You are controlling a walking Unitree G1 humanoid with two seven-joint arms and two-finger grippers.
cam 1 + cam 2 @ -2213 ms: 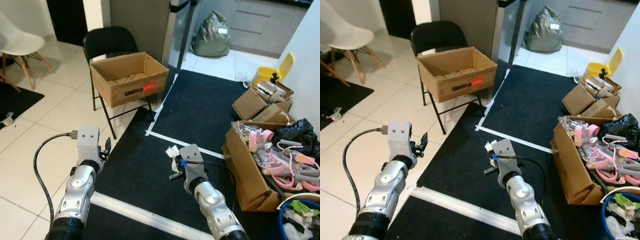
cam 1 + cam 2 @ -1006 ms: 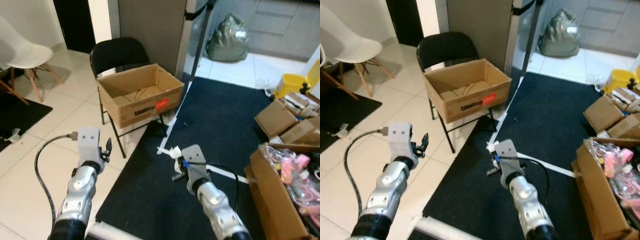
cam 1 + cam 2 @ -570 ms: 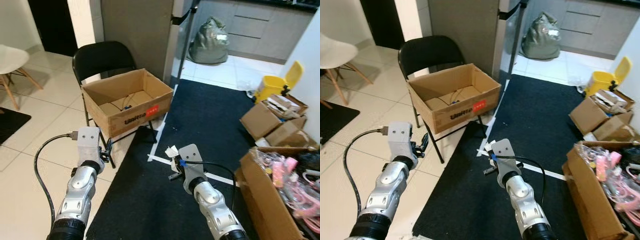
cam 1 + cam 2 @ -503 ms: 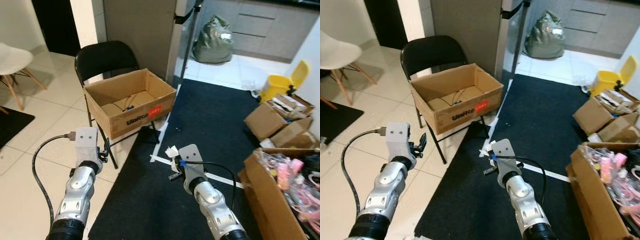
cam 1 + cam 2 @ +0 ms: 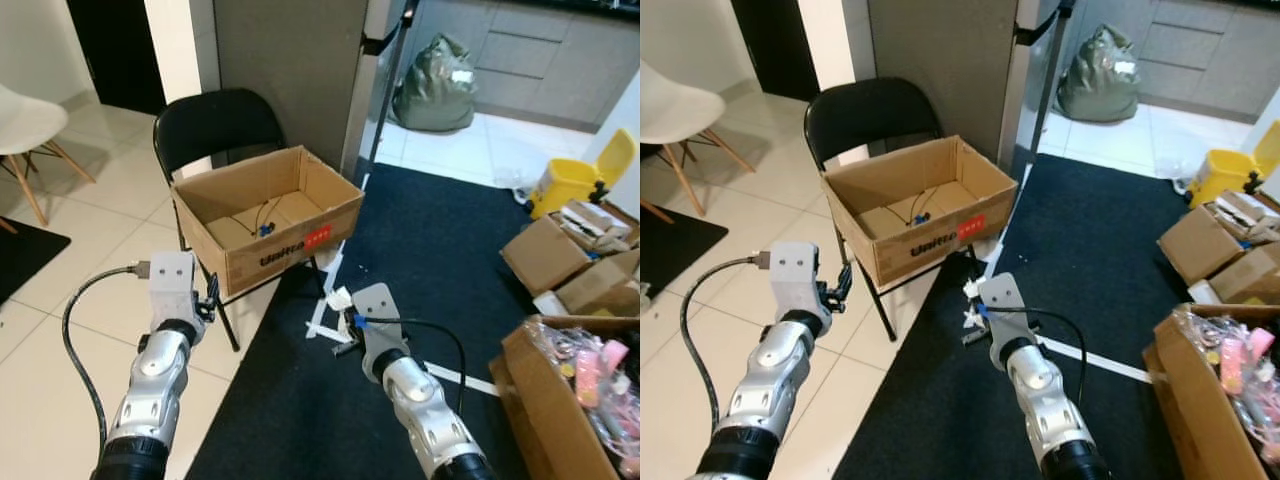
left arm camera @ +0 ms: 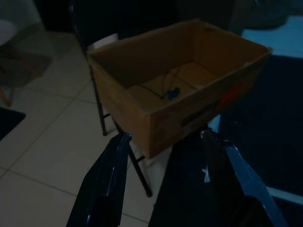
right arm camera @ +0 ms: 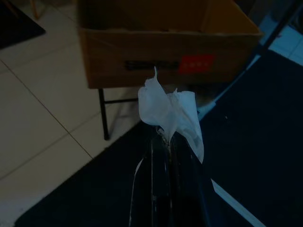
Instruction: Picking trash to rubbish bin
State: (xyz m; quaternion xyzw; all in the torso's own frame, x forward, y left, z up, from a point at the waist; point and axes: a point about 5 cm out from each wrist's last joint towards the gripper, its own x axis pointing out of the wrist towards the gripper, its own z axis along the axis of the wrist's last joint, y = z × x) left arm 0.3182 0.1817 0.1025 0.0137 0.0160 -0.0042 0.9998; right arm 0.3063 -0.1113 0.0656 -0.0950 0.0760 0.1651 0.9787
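An open cardboard box stands on a black folding chair, ahead and a little left of me. My right gripper is shut on a crumpled white tissue, held low over the black mat, just short of the box's front. The tissue peeks out beside the right wrist. My left gripper is open and holds nothing; it points at the box from the near left. A small blue item with wires lies on the box's floor.
A black mat with white tape lines covers the floor on the right. Cardboard boxes of clutter and a yellow bin stand at the right. A white chair is at the far left, a green bag beyond.
The camera has come closer to the box on the chair and turned slightly toward it. The right gripper still holds the tissue; the left stays open.
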